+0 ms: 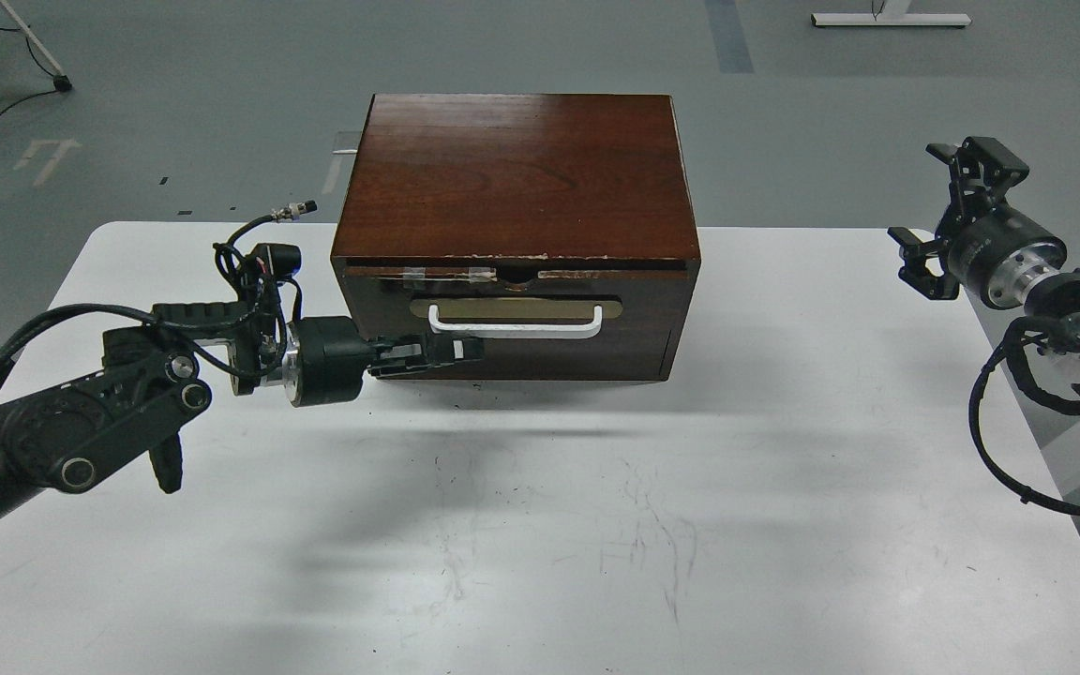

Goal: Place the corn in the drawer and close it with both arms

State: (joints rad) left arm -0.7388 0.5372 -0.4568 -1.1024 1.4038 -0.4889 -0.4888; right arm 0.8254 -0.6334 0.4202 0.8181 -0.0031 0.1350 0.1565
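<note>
Drawer (pixel 512 323) slightly open in wooden box (pixel 517 178), front sticking out a little, mid worktop (pixel 540 525). Corn not in sight: inside or elsewhere, can't say. Left end effector (pixel 465 350) just below left end of white handle (pixel 514 326), fingers closed, at drawer front; not holding bar. Right end effector (pixel 936 211) spread wide, empty, hanging off right worktop edge, well apart from box. Looks like closing stage. Next, judging: push front shut, then withdraw straight back.
</note>
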